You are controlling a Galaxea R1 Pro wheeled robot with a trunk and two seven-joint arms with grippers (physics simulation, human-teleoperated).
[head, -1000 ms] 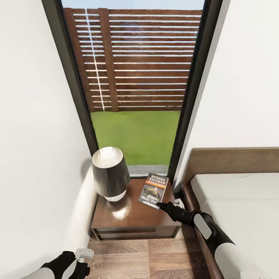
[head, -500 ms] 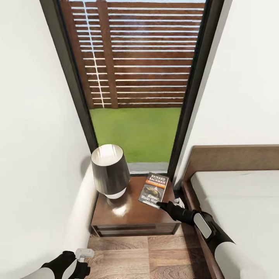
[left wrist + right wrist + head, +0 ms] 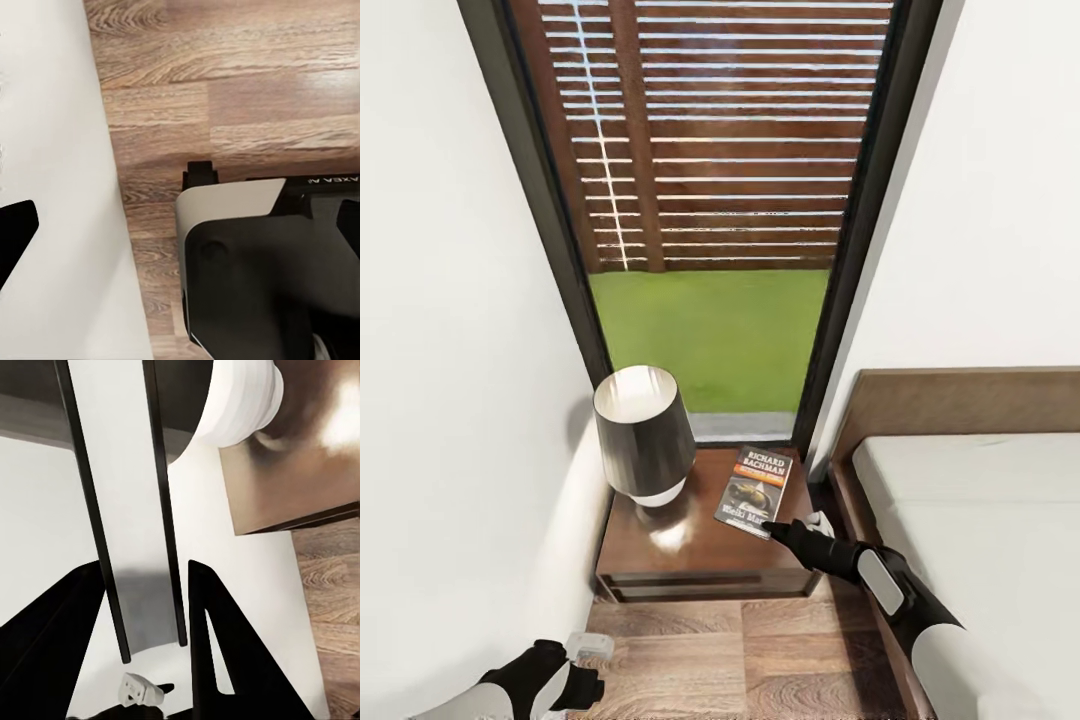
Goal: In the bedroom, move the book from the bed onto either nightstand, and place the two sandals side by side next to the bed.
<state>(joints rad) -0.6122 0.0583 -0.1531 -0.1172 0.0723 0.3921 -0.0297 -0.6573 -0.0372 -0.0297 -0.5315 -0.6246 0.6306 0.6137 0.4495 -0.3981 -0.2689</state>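
Observation:
The book [image 3: 755,488], dark grey with white lettering and an orange band, is held in my right gripper over the right part of the glossy dark nightstand [image 3: 685,560], close to the window. My right gripper [image 3: 771,527] is at the book's near corner. In the right wrist view the book [image 3: 139,510] appears edge-on as a pale slab, flanked closely by both black fingers [image 3: 64,652]. The bed [image 3: 980,520], with its light grey mattress and brown headboard, fills the lower right. My left gripper [image 3: 582,662] hangs low over the floor with nothing in it. The sandals are out of view.
A black-shaded lamp [image 3: 644,430] on a white base stands on the nightstand's left half. Behind is a tall dark-framed window [image 3: 710,250], with white walls on both sides. Wood plank floor [image 3: 760,660] runs between nightstand and bed. The left wrist view looks at my own base [image 3: 255,270].
The head view has tilted down a little, so the whole scene sits higher. The book and right gripper keep their places in the view. My left gripper has edged slightly right.

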